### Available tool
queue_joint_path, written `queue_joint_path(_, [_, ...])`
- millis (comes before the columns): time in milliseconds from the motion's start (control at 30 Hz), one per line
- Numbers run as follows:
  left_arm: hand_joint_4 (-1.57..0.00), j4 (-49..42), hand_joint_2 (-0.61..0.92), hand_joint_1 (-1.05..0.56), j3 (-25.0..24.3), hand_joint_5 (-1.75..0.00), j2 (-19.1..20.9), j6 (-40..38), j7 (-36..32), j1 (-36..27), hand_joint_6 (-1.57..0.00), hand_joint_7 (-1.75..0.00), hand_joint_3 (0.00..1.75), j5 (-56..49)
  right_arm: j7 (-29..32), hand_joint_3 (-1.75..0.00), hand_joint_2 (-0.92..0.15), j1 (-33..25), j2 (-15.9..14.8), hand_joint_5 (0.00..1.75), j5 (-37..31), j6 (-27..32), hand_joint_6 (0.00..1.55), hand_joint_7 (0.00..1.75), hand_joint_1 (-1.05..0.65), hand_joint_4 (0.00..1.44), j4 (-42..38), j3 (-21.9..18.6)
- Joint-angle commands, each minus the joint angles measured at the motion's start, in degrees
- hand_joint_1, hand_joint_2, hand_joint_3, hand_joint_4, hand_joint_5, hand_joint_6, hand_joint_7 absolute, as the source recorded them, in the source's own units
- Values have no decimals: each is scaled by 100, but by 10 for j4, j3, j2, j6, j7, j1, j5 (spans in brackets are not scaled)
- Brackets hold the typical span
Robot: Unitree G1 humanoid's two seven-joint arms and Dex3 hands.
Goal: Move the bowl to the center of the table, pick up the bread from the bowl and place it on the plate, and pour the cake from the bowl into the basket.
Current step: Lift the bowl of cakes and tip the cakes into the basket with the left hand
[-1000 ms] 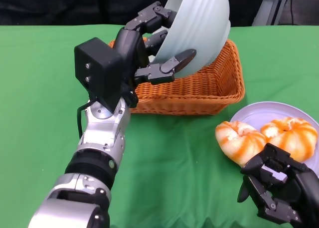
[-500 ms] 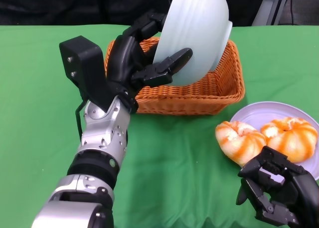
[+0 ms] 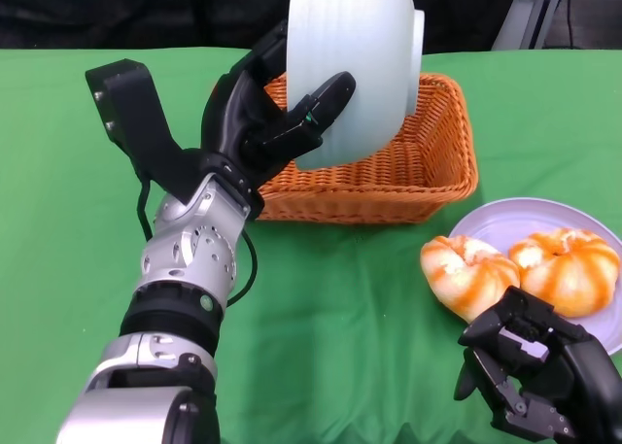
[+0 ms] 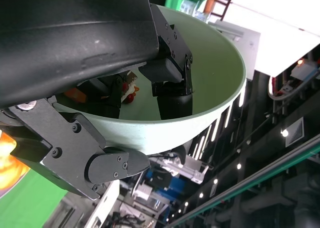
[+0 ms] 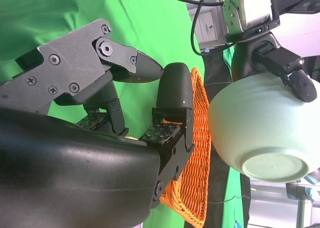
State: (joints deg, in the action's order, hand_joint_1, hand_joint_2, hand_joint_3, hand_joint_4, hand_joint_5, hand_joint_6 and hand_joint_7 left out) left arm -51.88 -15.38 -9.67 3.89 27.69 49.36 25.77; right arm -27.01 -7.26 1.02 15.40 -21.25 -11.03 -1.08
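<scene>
**Bowl tipped on edge over the basket**

The left hand (image 3: 267,123) grips the pale green ribbed ceramic bowl (image 3: 355,65) by its rim, fingers (image 4: 172,88) reaching inside the bowl and the thumb pressed against the outer wall. It holds the bowl raised above the orange woven wicker basket (image 3: 428,167), tilted so far that the bowl stands almost on its side, its mouth turned to the left and its underside toward the right side of the basket. In the left wrist view a small piece with red and white bits, probably the cake (image 4: 129,86), lies inside the bowl against the fingers; it is mostly hidden by them and hard to make out.

The right hand (image 3: 539,366) rests low, well to the near right of the basket, its fingers curled inward and holding nothing. Just beyond it, right of the basket, sit two round orange-and-white bread rolls (image 3: 520,269): one on the lilac plate (image 3: 505,221), the other overhanging the plate's left rim above the green tablecloth (image 3: 340,308). The plate is cut off by the picture's right edge.
</scene>
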Motion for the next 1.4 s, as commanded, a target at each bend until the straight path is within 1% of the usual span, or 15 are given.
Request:
queue_joint_path(33, [-81,14,67,-4,-6,-148,6,-4,17,24,-79,-142,107,11,-9,-85,-63,4,-2,162,11,-13,60,134,-12,68,-11,-2])
queue_joint_path(233, [-81,15,69,-3,-18,-147,4,-32,26,29,-79,-142,105,28,-11,-85,-63,4,0,162,10,-13,61,133,-13,68,-13,-3])
queue_joint_path(400, [-80,18,72,-6,-45,-146,4,-104,24,41,-78,-140,105,73,-11,-85,-62,3,-2,161,7,-16,62,132,-15,70,-12,-3])
queue_joint_path(500, [-81,26,76,-9,-58,-143,0,-144,14,46,-78,-140,100,95,-13,-84,-63,1,-4,161,8,-16,62,132,-15,69,-8,-5])
queue_joint_path(600, [-71,31,79,-12,-67,-154,0,-176,10,53,-70,-146,93,111,-8,-83,-63,0,-5,162,6,-8,62,132,-16,69,3,-4])
queue_joint_path(633, [-69,33,80,-14,-69,-156,1,-182,8,54,-67,-148,88,112,-8,-82,-64,0,-5,162,6,-6,62,132,-17,69,5,-4])
queue_joint_path(700, [-68,37,82,-14,-73,-158,1,-197,-3,58,-66,-149,85,116,-9,-82,-64,0,-7,162,9,3,62,131,-17,69,12,-3])
queue_joint_path(800, [-63,48,84,-12,-77,-162,2,-223,-19,60,-62,-154,83,125,-7,-83,-65,-1,-8,161,7,13,62,132,-12,69,22,-1])
queue_joint_path(867, [-61,55,87,-12,-79,-165,2,-237,-28,59,-59,-160,79,128,-3,-84,-64,-3,-6,160,6,20,63,133,-11,70,27,0])
queue_joint_path(933, [-61,56,89,-12,-82,-166,2,-244,-30,59,-57,-162,77,130,-2,-88,-62,-4,-5,158,4,21,63,134,-11,72,29,1])
queue_joint_path(1100, [-56,46,90,-12,-96,-170,4,-272,-22,62,-59,-161,79,149,-9,-90,-61,-1,-7,158,6,18,63,134,-12,72,24,1])
queue_joint_path(1267, [-53,28,82,-13,-113,-174,10,-306,-13,70,-60,-156,86,171,-10,-87,-60,1,-6,158,8,21,62,132,-15,71,21,1])
queue_joint_path(1333, [-53,24,82,-14,-118,-174,11,-314,-15,72,-60,-155,85,176,-8,-87,-60,1,-6,158,5,19,62,131,-15,71,20,0])
queue_joint_path(1400, [-53,23,85,-16,-122,-175,11,-319,-16,74,-58,-157,80,176,-10,-87,-61,1,-6,158,7,18,63,130,-14,71,19,0])
